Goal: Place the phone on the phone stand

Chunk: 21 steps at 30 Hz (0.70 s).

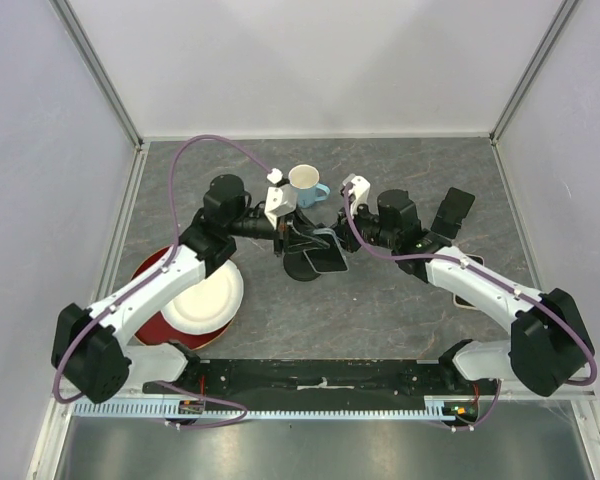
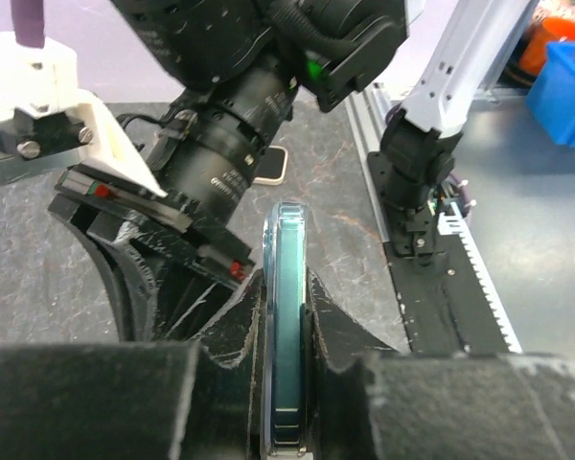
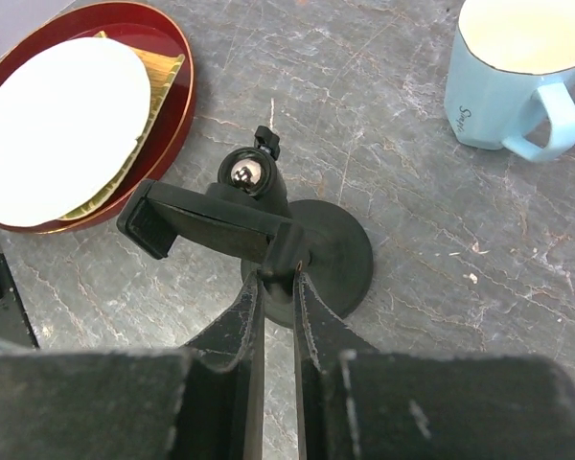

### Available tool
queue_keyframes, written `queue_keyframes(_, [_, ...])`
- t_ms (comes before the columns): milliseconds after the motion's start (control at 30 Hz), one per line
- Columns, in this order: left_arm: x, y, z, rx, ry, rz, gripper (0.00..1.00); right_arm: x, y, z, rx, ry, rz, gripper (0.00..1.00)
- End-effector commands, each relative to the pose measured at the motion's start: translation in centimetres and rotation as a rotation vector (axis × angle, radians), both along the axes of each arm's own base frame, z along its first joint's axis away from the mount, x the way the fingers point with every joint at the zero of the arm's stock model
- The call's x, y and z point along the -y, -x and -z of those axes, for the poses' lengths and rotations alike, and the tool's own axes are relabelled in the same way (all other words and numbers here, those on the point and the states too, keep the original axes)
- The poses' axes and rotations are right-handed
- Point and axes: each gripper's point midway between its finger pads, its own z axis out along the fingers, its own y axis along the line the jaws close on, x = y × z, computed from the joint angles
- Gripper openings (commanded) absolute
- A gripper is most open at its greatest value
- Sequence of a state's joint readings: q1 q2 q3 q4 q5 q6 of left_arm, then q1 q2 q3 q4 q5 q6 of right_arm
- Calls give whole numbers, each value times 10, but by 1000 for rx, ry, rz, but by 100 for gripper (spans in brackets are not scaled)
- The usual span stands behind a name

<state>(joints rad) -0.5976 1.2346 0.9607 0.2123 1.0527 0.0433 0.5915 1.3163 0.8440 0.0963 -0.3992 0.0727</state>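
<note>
Grey marbled desk [image 1: 380,310] carries a round red tray [image 3: 184,91] with a white plate [image 3: 57,125] on the left side. At centre, the black round-based phone stand [image 3: 331,259] sits near a light blue ceramic mug [image 3: 503,86], and the right jaws are pinched shut on its cradle's edge. The left jaws grip the slim teal-edged phone [image 2: 287,259] edge-on, right by the stand

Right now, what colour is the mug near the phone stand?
The mug is light blue, pale inside; the right wrist view shows it best.
</note>
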Motion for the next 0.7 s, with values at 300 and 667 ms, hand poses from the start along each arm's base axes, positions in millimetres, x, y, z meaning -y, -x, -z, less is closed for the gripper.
queue_keyframes(300, [26, -56, 2, 242, -82, 53, 2, -5, 13, -12, -56, -46, -110, 0])
queue_keyframes(667, [8, -81, 16, 203, -99, 52, 2, -10, 16, -8, -74, -49, -178, 0])
